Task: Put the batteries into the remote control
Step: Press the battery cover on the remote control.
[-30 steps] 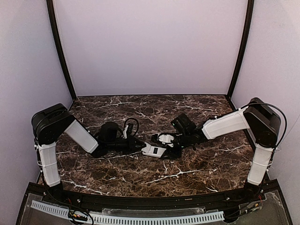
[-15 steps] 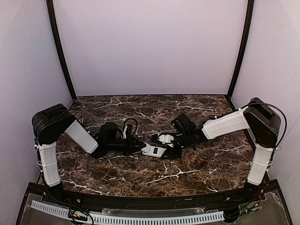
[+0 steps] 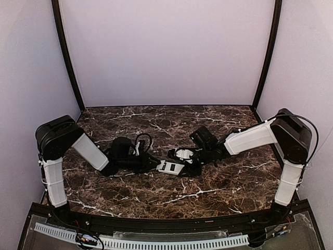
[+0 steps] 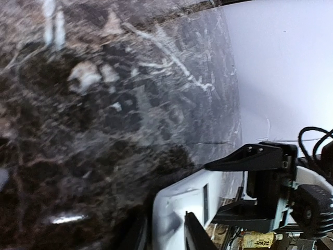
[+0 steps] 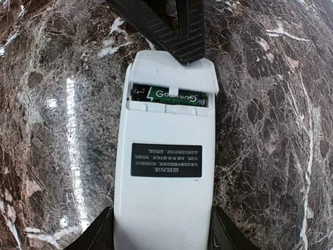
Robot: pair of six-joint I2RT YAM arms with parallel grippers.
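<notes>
The remote control (image 5: 165,172) lies back-up on the marble table (image 3: 218,182), about midway between my two arms, its label and battery bay facing the ceiling so the bay can be worked from above. One green battery (image 5: 171,96) sits in the bay, lying crosswise to the remote's length. The white cover (image 5: 174,70) hides most of the bay, so I cannot tell if a second cell is under it. The long axis runs roughly left to right across the table, along the line from one wrist to the other. The bay end points toward my left side and the plain end toward my right. My right gripper (image 5: 162,237) clamps that plain end, a finger against each long edge, jaws about as wide as the body. I judge this is to brace it against a push along its length. My left gripper (image 4: 165,221) meets the bay end, a ribbed finger (image 5: 182,31) over the cover's outer edge. I cannot tell how far its jaws are parted, or whether they pinch anything.
</notes>
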